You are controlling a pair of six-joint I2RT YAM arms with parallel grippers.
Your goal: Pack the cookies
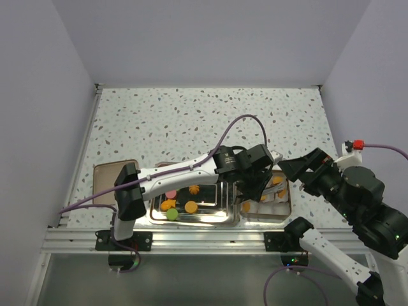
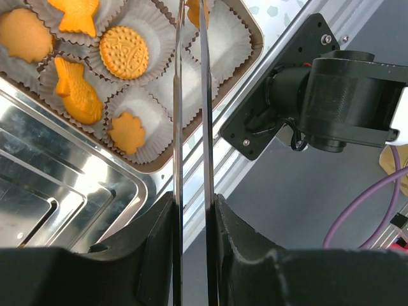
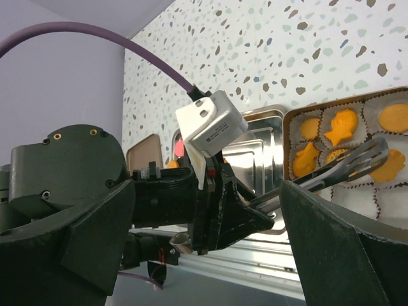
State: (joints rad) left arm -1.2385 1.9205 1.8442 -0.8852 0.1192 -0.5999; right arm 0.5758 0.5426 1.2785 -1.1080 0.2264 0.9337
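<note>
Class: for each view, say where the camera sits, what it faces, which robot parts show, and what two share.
Top external: above and behind, looking down at the table; left arm and right arm show.
Left wrist: along the tongs in the left gripper, at the cookie box.
Right wrist: past the fingers of the right gripper, at the left arm.
Shared: the cookie box.

Left gripper [image 3: 381, 152] extended far rightward, jaws nearly together, right gripper [image 3: 207, 191] alongside, jaws spread wide

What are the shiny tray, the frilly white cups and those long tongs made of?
The tray looks like polished metal, probably stainless steel, given its mirror-like reflections. The cups seem to be thin white paper, judging by their crinkled pleats. The tongs appear to be thin bare metal with a dull grey sheen.
</note>
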